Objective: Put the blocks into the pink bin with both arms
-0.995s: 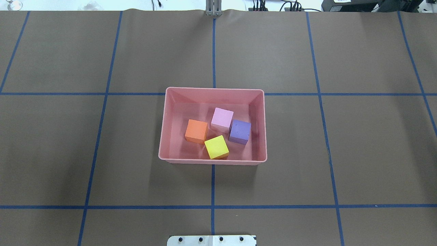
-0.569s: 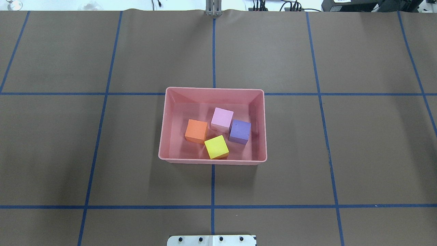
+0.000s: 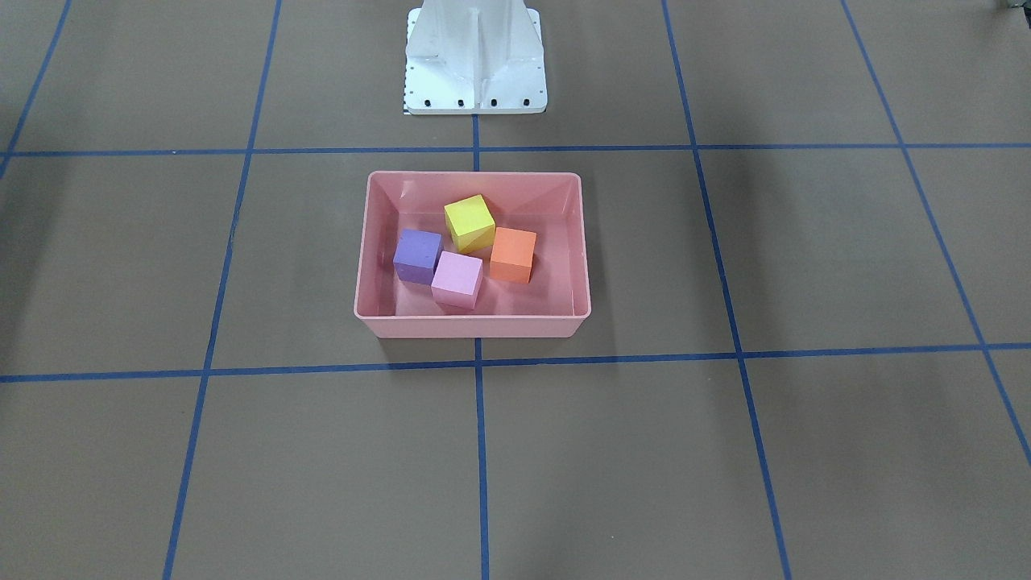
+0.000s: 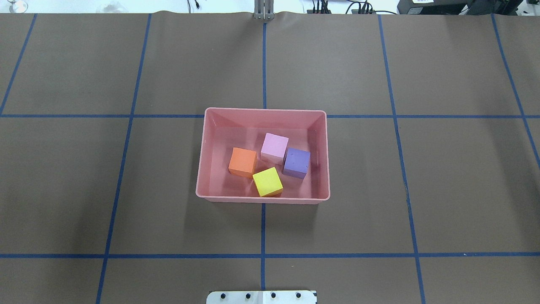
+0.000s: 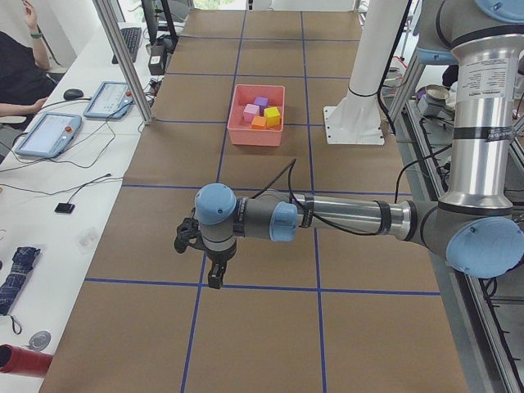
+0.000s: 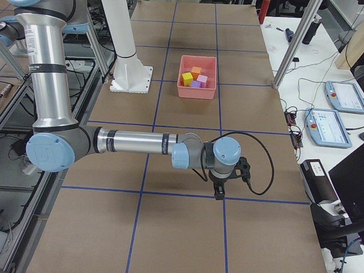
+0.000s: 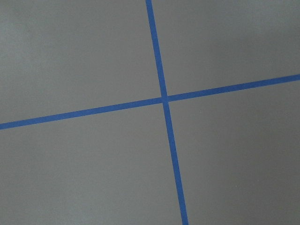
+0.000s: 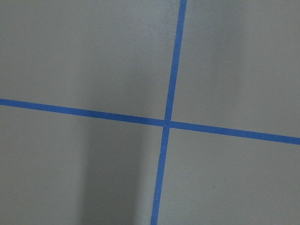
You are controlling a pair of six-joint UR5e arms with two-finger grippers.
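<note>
We note white base [image 4: 261,297] at robot-side edge of tabletop [image 4: 126,190], mid-length. Just beyond, at mid-tabletop, pink bin [image 4: 262,200] with all four blocks inside, clustered close. Yellow block [image 4: 267,181] nearest robot-side edge, by bin wall. Behind it, orange block [image 4: 243,161] toward left end, purple block [image 4: 296,163] toward right end. Light pink block [image 4: 274,147] farthest, between those two. Left pincer [image 5: 214,274] hangs above tabletop toward left end, pointing down, well apart from bin. Right pincer [image 6: 218,192] does likewise toward right end. We cannot tell whether either is open or closed.
</note>
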